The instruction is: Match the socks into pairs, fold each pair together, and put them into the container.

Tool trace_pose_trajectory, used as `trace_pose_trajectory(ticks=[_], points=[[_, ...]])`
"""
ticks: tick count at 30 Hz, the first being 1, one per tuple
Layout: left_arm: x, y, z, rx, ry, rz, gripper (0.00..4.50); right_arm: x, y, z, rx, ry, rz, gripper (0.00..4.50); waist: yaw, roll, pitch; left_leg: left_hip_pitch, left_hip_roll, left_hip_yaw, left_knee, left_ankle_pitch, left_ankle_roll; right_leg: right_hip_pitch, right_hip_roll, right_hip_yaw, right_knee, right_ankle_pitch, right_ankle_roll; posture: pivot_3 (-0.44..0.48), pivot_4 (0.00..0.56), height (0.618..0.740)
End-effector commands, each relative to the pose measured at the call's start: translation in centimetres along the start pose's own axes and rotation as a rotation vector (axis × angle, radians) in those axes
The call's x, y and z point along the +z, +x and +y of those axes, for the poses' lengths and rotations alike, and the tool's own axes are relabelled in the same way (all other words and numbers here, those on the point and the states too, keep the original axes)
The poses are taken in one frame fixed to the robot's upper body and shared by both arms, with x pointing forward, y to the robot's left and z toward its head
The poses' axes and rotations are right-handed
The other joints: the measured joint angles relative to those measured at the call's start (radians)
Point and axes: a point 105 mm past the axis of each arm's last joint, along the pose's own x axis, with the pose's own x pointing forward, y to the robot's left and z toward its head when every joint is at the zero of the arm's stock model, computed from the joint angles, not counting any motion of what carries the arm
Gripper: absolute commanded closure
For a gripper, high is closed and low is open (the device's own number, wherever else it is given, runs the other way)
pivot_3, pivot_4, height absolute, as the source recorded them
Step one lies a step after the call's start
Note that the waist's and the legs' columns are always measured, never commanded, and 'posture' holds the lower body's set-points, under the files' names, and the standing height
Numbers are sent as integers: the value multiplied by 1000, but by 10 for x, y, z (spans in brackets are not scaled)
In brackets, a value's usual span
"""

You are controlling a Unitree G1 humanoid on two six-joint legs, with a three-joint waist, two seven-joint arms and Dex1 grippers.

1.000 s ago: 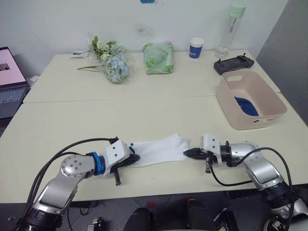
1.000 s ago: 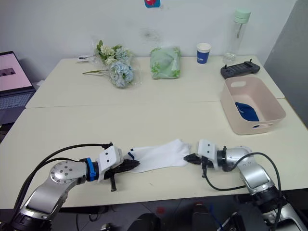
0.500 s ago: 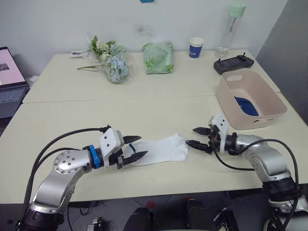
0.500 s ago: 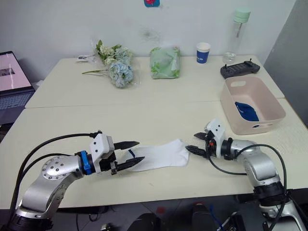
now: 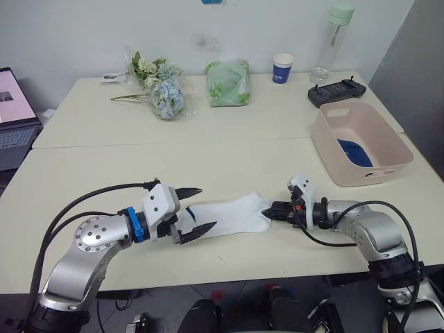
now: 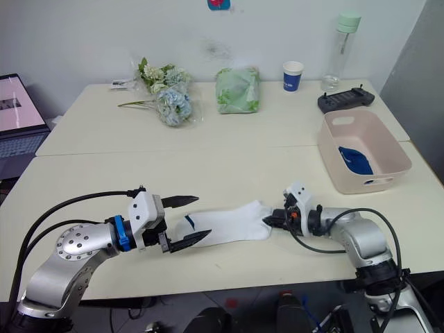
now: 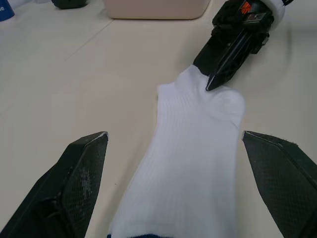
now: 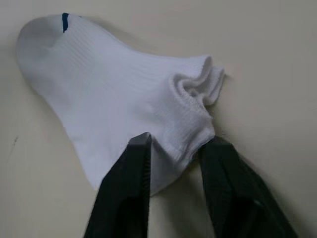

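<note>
A white sock (image 5: 232,212) lies flat near the table's front edge, its blue-marked toe end toward my left arm. My left gripper (image 5: 202,208) stands wide open around that toe end, fingers (image 7: 79,178) on either side and not touching it. My right gripper (image 5: 272,210) is closing on the sock's cuff (image 8: 190,141), with bunched fabric between its fingers (image 8: 130,188). At the right stands the pink container (image 5: 361,177), holding a dark blue sock (image 5: 356,153).
Along the far side stand a bunch of flowers (image 5: 163,91), a pale green bag (image 5: 229,83), a blue-and-white paper cup (image 5: 283,69), a bottle (image 5: 331,43) and a black controller (image 5: 336,91). A laptop (image 5: 14,114) sits at the far left.
My left gripper opened and let go of the sock's toe end. My right gripper opened, moved off, then came back and began closing on the cuff.
</note>
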Motion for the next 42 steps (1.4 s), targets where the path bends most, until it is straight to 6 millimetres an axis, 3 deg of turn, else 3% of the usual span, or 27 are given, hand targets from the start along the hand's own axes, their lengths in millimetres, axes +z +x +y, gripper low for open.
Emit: trace_pose_trajectory(ticks=[1, 2, 6, 9, 14, 21, 27, 32, 38, 42], points=[[15, 2, -2, 2, 25, -40, 0, 22, -10, -3, -5, 96, -70, 4266, 0, 0, 0, 0, 0, 0, 0, 0, 0, 0, 0, 0, 0, 0, 0, 0, 150, 740], [14, 3, -1, 10, 25, -34, 0, 22, -12, -5, -9, 103, -67, 4462, 0, 0, 0, 0, 0, 0, 0, 0, 0, 0, 0, 0, 0, 0, 0, 0, 150, 740], [16, 9, 1, -10, 2, -50, 0, 23, -23, -19, -17, 88, -34, 4462, 4, 0, 0, 0, -3, -1, 0, 0, 0, 0, 0, -1, 0, 0, 0, 0, 150, 740], [19, 19, -3, -65, -13, -77, 573, 27, -33, -32, 1, 70, -5, 4500, 3, 0, 0, 0, -5, 0, 0, 0, 0, 1, -1, 0, -1, 0, 0, 0, 150, 740], [15, 37, -5, -121, -28, -73, 2190, 28, -35, -41, 40, 42, 26, 4500, -2, 0, 0, 0, -5, 1, 0, 0, 0, 0, 1, -1, 0, 0, 0, 0, 150, 740], [-12, 75, -5, -186, -8, -13, 4484, 27, -27, -45, 53, 20, 24, 4500, -2, 0, 0, 0, -5, 1, 0, 0, 0, 0, 0, 0, 0, 0, 0, 0, 150, 740], [-28, 91, -11, -212, -3, 35, 4484, 30, -32, -41, 71, 23, 9, 4500, -2, 0, 0, -1, -4, 0, 0, 0, 0, -1, 0, 0, 0, 0, 0, 0, 150, 740], [-49, 93, -14, -229, -7, 127, 4484, 47, -37, -27, 143, 47, -52, 4500, 0, 0, 0, -1, -4, 0, 0, 0, 0, -1, -1, 0, 0, 0, 0, 0, 150, 740], [-54, 92, -19, -250, -33, 138, 4484, 85, -36, 23, 408, 120, -168, 4500, -1, 0, 0, 0, -3, 0, 1, 0, 0, -1, -1, 0, 0, 0, 0, 0, 150, 740], [-48, 92, -19, -234, -47, 111, 4484, 99, -25, 35, 448, 155, -219, 4500, -1, 0, 0, -1, -3, -1, 1, 0, 0, 0, -1, 0, 0, 0, 0, 0, 150, 740]])
